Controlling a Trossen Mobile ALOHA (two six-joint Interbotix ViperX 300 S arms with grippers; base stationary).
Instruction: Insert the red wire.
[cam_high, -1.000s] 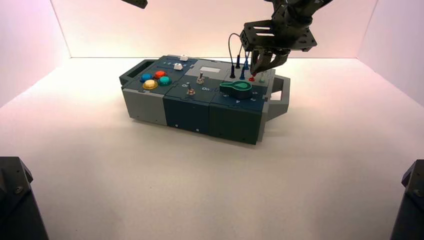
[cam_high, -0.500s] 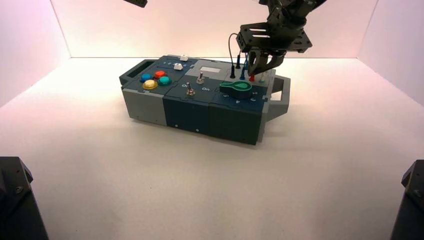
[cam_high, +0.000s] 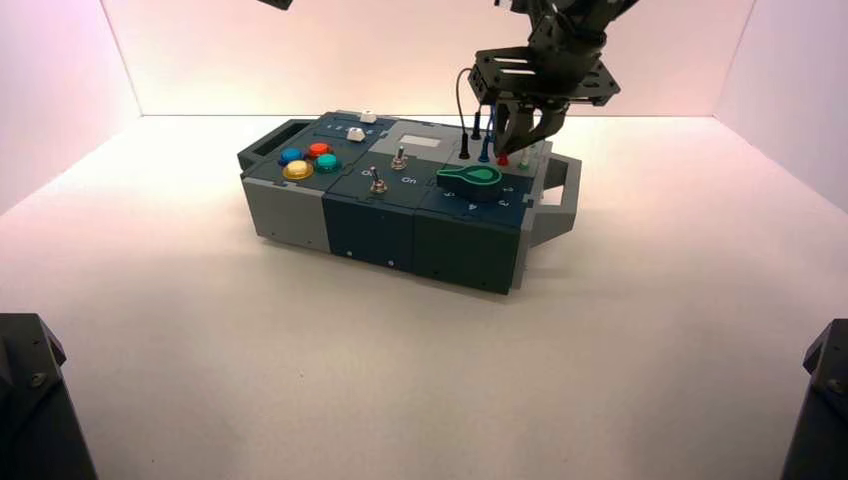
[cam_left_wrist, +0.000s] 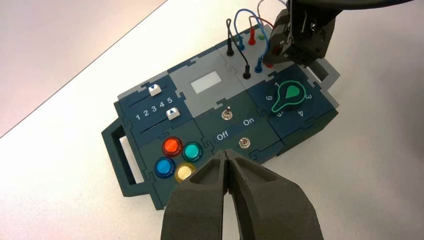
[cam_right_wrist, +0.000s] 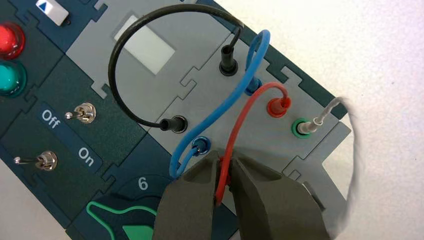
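the right gripper's (cam_right_wrist: 226, 167) fingers are clamped on the red wire's (cam_right_wrist: 241, 124) near plug, between their tips.

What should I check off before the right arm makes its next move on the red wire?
1. Far red plug in its red-ringed socket: ok.
2. Near red plug between the fingers of the right tool, over the box's socket panel: ok.
3. Near red plug fully seated in its socket: cannot tell; the right tool hides the tip. I would confirm this before letting go.
4. Black wire plugged in at both ends: ok.
5. Blue wire clear of the right tool: cannot tell; its loop passes close beside it.
6. Left tool out of the way, off the button side of the box: ok.
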